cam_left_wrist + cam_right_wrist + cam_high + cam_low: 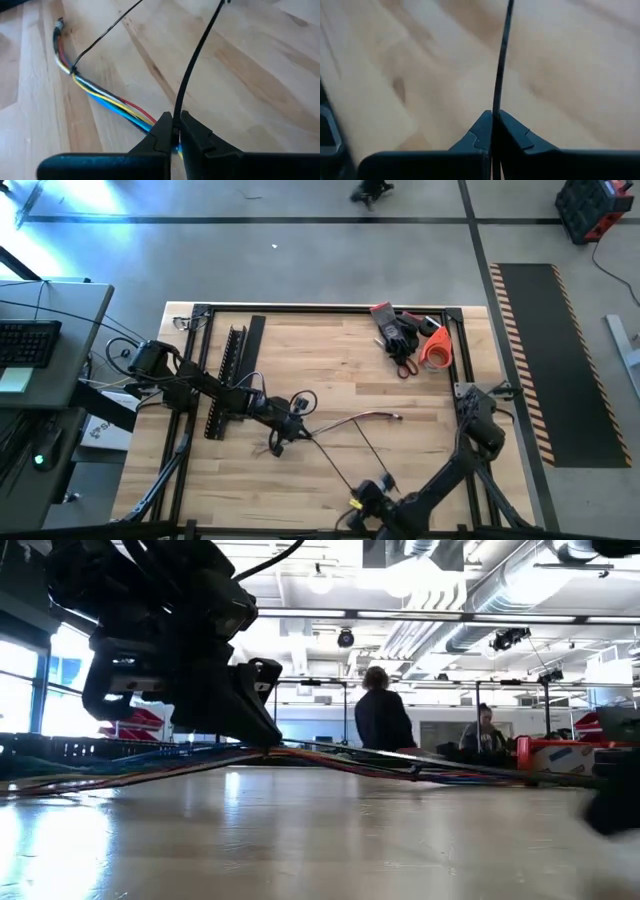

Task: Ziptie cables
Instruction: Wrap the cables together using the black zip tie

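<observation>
The cables [107, 97] run yellow, blue, red and white over the pale wooden surface [260, 85]. The zip tie [192, 65] is black. A floor mat [560, 360] is black, edged with orange-and-white stripes.

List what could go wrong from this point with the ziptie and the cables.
Left end effector is shut on the ziptie at the cables; right end effector pinches the ziptie's far end. Pulling harder may drag the loose bundle across the table, or the thin strap may slip from either grip.
</observation>
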You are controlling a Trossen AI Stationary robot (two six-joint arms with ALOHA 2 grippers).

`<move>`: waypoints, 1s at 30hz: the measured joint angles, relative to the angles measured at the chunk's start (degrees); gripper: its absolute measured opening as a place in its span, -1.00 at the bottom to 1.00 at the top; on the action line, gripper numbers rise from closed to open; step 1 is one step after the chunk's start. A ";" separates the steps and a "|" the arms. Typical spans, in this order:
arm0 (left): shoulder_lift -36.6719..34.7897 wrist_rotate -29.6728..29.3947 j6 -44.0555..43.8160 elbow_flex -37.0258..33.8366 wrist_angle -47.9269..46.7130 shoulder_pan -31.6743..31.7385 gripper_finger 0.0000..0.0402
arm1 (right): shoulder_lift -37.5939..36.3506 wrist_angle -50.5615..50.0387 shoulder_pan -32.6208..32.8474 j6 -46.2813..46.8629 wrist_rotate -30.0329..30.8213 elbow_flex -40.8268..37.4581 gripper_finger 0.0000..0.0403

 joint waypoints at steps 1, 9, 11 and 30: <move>0.00 0.28 0.00 0.03 -0.19 -0.03 -1.00 | 0.00 -0.24 0.70 1.52 -0.73 0.00 -1.00; -0.07 0.74 -0.11 -0.24 -2.97 0.22 -1.00 | -0.17 -0.70 5.66 11.33 -4.99 0.11 -0.99; 0.04 0.40 -0.13 -0.20 -3.20 0.25 -1.00 | -0.47 -1.40 5.82 12.19 -7.45 0.17 -0.99; -0.02 1.27 -1.13 -0.07 -3.07 -0.51 -1.00 | -3.91 16.75 -10.60 -40.55 0.02 -0.01 -0.31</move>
